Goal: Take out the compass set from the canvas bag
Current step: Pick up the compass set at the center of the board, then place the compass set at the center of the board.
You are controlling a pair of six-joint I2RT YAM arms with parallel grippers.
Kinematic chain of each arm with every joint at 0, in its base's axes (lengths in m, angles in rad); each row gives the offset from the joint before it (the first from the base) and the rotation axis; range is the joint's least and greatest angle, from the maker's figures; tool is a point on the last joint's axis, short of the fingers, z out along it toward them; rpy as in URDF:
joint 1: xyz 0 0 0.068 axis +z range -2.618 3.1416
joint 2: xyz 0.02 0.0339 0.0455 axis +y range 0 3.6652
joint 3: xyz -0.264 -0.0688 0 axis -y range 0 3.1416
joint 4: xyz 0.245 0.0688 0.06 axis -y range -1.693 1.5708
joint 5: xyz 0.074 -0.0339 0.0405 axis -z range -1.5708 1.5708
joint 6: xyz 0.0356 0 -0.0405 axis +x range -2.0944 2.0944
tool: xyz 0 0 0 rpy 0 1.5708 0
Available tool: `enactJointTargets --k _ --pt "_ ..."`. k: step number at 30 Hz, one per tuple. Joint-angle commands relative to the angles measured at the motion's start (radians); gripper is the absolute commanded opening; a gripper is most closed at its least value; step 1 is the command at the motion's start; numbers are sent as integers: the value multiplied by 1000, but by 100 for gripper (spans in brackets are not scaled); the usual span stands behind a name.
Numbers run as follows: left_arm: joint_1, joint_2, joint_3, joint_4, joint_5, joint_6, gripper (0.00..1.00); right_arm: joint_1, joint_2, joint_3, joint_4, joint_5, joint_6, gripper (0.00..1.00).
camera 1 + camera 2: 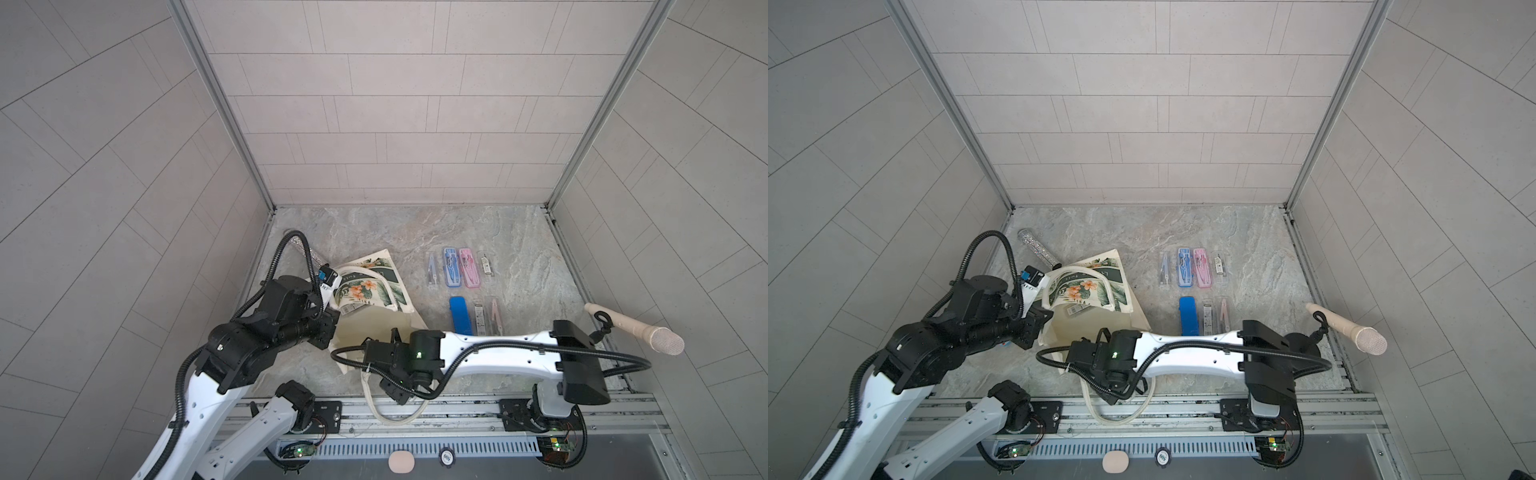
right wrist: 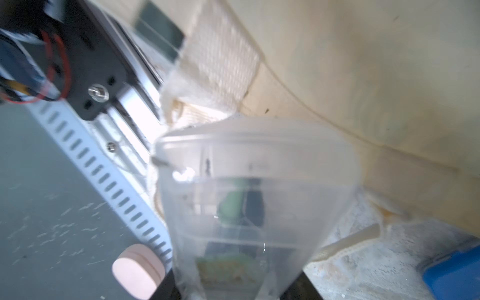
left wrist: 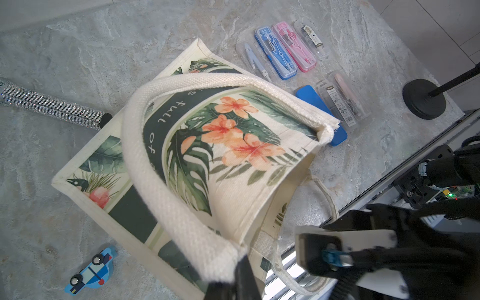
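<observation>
The canvas bag [image 1: 376, 291] [image 1: 1090, 291] lies on the marble table with its leaf-and-flower print up. My left gripper [image 1: 332, 322] [image 3: 241, 280] is shut on the bag's upper rim at the base of a handle and holds the mouth lifted open. In the right wrist view a clear plastic case with a green part inside, the compass set [image 2: 254, 187], sits between the black fingers [image 2: 166, 288] of my right gripper [image 2: 233, 291], just outside the bag's mouth. In both top views the right gripper [image 1: 399, 392] [image 1: 1111, 392] is by the front rail and the case is hidden.
Several other compass cases [image 1: 453, 270] and a blue case [image 1: 459, 313] lie in rows right of the bag. A glitter tube [image 1: 1038, 248] lies back left, a cream microphone [image 1: 636, 328] far right, a toy police car [image 3: 91, 270] near the bag. One handle loop [image 1: 390, 411] hangs over the rail.
</observation>
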Motion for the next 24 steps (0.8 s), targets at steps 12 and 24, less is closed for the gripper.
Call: enactJointTargets --k 12,24 --pt "1 -14 16 29 4 -9 0 -358 -496 -260 -33 23 81 45" --pt "1 -19 6 49 15 -16 0 -641 -379 -373 74 -140 -29 46"
